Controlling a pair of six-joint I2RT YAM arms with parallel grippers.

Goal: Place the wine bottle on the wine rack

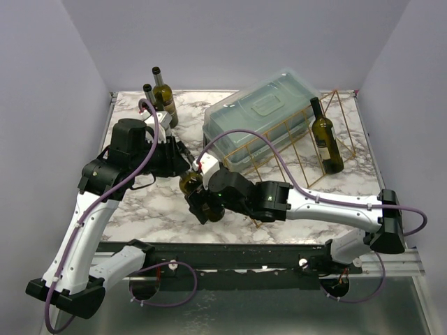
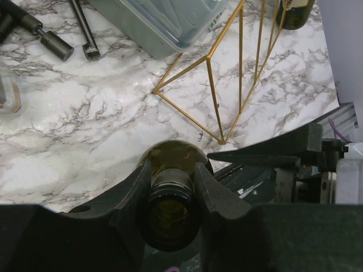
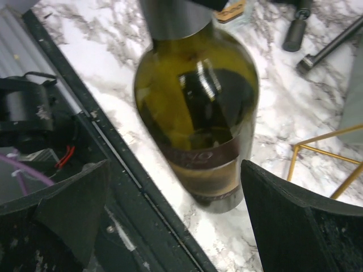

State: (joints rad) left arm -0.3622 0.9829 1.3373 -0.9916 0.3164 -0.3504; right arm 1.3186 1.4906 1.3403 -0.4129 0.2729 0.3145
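Note:
A dark olive wine bottle hangs near the table's front middle. My left gripper is shut on its neck; in the left wrist view the fingers clamp the neck from both sides. My right gripper is open, its fingers standing wide on either side of the bottle's labelled lower body without touching it. The gold wire wine rack stands to the right and holds another bottle. Its near triangular end shows in the left wrist view.
A translucent bluish lidded plastic box sits behind the rack. Two more bottles stand at the back left. The table's front edge and black rail lie just below the held bottle. Purple cables trail from both arms.

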